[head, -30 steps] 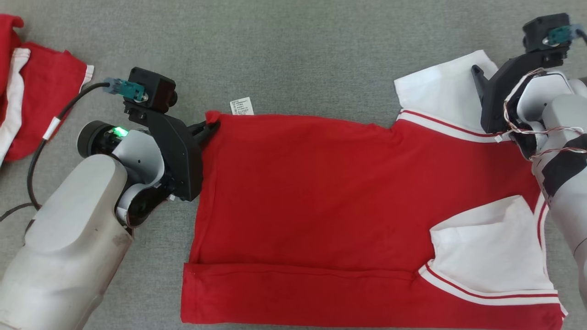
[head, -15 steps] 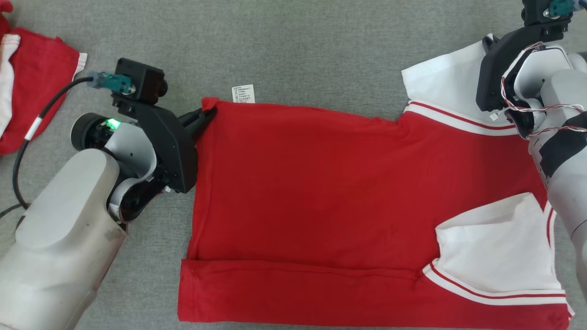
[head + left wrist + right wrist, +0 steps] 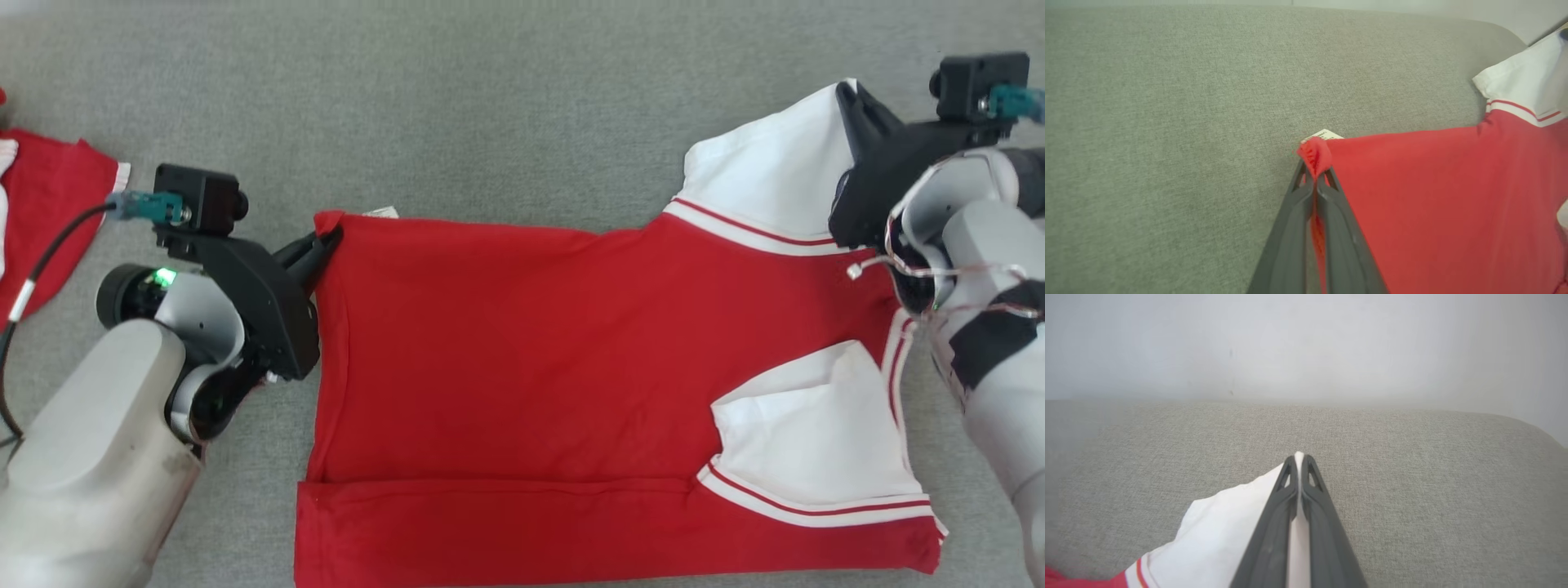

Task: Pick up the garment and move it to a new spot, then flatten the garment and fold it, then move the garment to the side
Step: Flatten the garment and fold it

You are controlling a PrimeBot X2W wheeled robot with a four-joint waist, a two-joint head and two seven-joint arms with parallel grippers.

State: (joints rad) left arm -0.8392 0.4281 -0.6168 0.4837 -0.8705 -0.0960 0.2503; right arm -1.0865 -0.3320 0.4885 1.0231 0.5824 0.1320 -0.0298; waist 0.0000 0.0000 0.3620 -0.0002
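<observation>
The garment, a red T-shirt [image 3: 522, 343] with white sleeves, lies spread across the grey upholstered surface [image 3: 490, 106], hem toward the robot's left, shoulders toward its right. The left gripper [image 3: 331, 238] is pressed together on the far hem corner, beside the care label [image 3: 380, 212]; the left wrist view confirms red cloth pinched between the fingers. The right gripper [image 3: 849, 94] is clamped on the tip of the far white sleeve [image 3: 767, 180], white fabric showing between its fingers in the right wrist view. The body panel is largely smooth. The near sleeve [image 3: 804, 433] is turned in over the body, and a strip along the near edge [image 3: 506, 523] appears folded over. Assessment: relocation and flattening look done and the near-side fold laid. The far-side fold appears to be in hand; any crosswise fold and the move aside remain outstanding. Another red cloth [image 3: 49, 204] lies well apart at the left.
</observation>
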